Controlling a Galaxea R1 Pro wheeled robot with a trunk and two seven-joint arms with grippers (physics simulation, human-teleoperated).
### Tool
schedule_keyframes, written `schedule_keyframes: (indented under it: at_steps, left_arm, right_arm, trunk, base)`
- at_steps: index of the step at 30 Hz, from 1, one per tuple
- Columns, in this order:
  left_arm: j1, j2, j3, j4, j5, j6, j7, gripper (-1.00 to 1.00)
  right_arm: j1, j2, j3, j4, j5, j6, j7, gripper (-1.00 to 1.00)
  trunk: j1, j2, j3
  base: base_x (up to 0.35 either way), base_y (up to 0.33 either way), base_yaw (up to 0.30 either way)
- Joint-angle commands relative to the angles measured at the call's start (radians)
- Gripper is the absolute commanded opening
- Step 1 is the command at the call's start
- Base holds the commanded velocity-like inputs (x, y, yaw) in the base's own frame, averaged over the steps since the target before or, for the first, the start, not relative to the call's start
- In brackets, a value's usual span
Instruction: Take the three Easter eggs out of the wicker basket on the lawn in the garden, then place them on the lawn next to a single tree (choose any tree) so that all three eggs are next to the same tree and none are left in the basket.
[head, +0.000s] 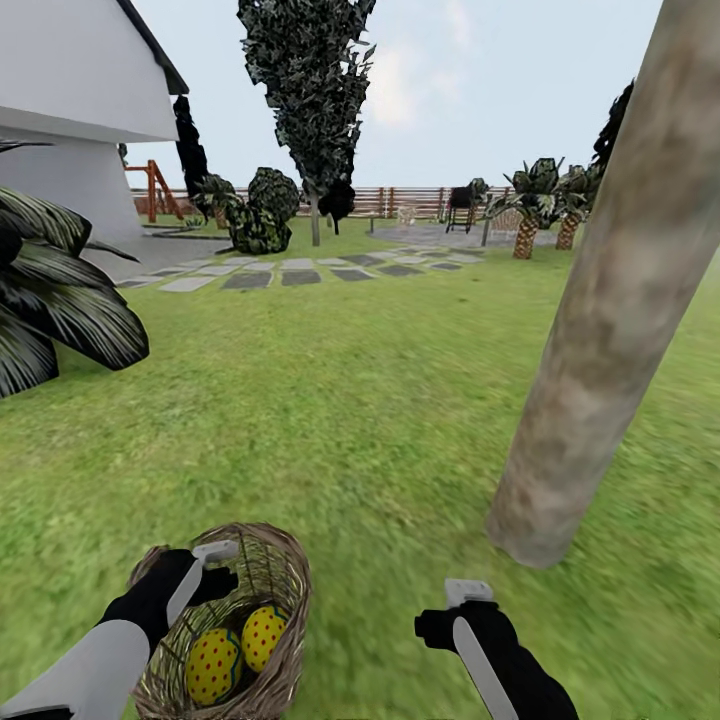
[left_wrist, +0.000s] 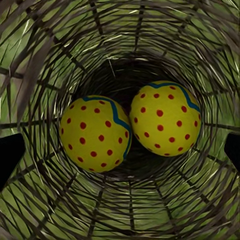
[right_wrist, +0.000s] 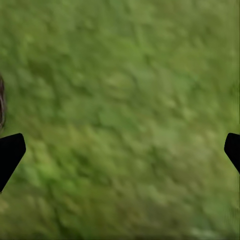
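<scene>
Showing two yellow red-dotted eggs (left_wrist: 96, 133) (blue-green bands), inside wicker basket (left_wrist: 150, 210)

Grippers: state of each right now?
Left gripper: open, empty, looking down into the wicker basket at two Easter eggs.
Right gripper: open, empty, over the lawn.
</scene>
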Motion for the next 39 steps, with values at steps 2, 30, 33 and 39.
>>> schedule_keyframes:
  at_steps: [2, 30, 33, 39]
  left_arm:
    - [0.0, 0.0, 0.001, -0.002, 0.01, 0.006, 0.007, 1.0]
    - [-0.012, 0.001, 0.004, -0.004, 0.008, 0.035, 0.008, 1.0]
    - [-0.012, 0.001, 0.004, -0.005, 0.009, 0.035, 0.007, 1.0]
    - [-0.012, 0.001, 0.004, -0.006, 0.009, 0.039, 0.006, 1.0]
  right_arm:
    - [-0.001, 0.0, 0.002, -0.001, -0.01, 0.002, -0.01, 1.0]
    - [-0.001, -0.001, 0.002, 0.0, -0.01, 0.002, -0.009, 1.0]
    - [-0.001, -0.001, 0.002, -0.001, -0.01, 0.002, -0.009, 1.0]
    - [-0.001, -0.001, 0.002, -0.001, -0.01, 0.002, -0.009, 1.0]
  trunk:
    - [0.008, -0.015, -0.011]
    - [0.077, -0.141, -0.112]
    - [0.077, -0.141, -0.116]
    - [0.088, -0.162, -0.13]
  base:
    - [0.0, 0.0, 0.0]
    - [0.0, 0.0, 0.0]
    - [0.0, 0.0, 0.0]
    - [0.0, 0.0, 0.0]
